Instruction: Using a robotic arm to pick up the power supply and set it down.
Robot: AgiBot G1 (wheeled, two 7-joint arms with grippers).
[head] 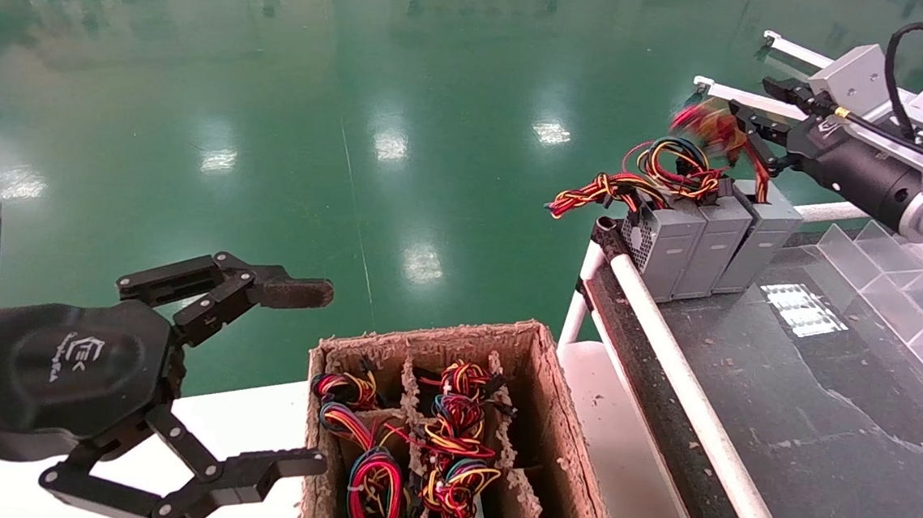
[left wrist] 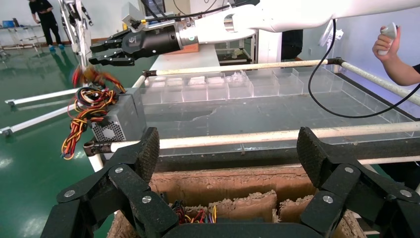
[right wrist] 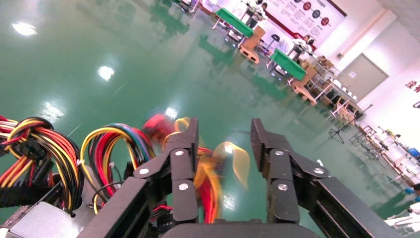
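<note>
**Right arm hovers over a row of 3 power supplies**

We see the right gripper [head: 752, 109], black with jointed linkage fingers on a silver-grey boxy wrist, poised just above the third small grey metal power supply [head: 761, 247], its fingers apart and gripping nothing. The unit's red and yellow wire bundle [right wrist: 210, 171] blurs between them. The 3 boxes stand side by side at the corner of the dark conveyor table [head: 826, 382], in our judgement so the row stays tidy. The left gripper [head: 303, 378], one fingertip pad worn brown, waits spread wide beside the brown compartmented cardboard tray [head: 549, 403] of wired units.
</note>
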